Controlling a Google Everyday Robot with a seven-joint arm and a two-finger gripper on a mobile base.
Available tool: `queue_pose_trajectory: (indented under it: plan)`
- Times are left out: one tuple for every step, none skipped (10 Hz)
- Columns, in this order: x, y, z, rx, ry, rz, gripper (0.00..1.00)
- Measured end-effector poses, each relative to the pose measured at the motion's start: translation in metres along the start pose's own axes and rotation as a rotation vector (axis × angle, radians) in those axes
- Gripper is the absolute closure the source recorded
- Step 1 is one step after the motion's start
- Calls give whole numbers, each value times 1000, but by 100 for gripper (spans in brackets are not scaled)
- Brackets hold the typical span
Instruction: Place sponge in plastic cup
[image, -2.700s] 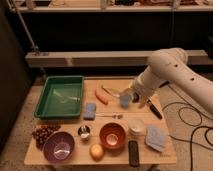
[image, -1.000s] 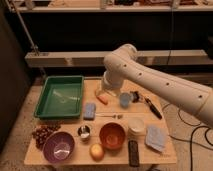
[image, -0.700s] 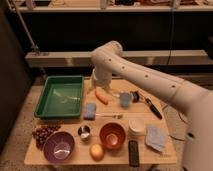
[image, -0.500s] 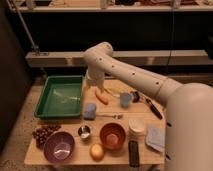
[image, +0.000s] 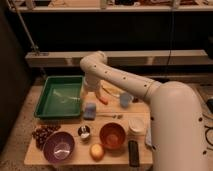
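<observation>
Wooden table (image: 80, 156), sponge (image: 90, 111) lying near plastic cup (image: 126, 100).
Gripper (image: 90, 96) hangs over sponge, apparently to grasp it; grip state cannot be told.

No readable text, label, brand or number anywhere on the bench (image: 31, 153). Gripper (image: 91, 95) low beside the green tray (image: 60, 79), just behind the sponge (image: 90, 110).

1. The pale wooden bench (image: 75, 159) looks matt
2. The green rectangular plastic tray (image: 45, 107) is smooth with a faint sheen
3. The small blue rectangular sponge (image: 90, 110) looks soft and matt; the light-blue plastic cup (image: 125, 99) looks smooth
4. The small round metal cup (image: 84, 132) is glossy
5. The white smooth-shelled robot arm (image: 125, 80) holds its tool (image: 90, 96) just above the sponge
</observation>
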Motion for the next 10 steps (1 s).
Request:
queue_pose_trajectory:
  plan:
    - [-3,1,16,-8,-16,9,36]
    - [-4,1,27,-9,-25,17,36]
    - [-5,2,39,-9,-37,32,36]
    - [-6,5,45,-10,-43,47,36]
    - [-6,7,49,-12,-48,63,36]
    - [-6,7,51,-11,-49,74,36]
    - [-5,8,53,-7,-48,95,36]
    - [-4,13,51,-5,-45,111,36]
    - [-3,19,50,-8,-43,122,36]
    - [-1,21,50,-11,-41,128,36]
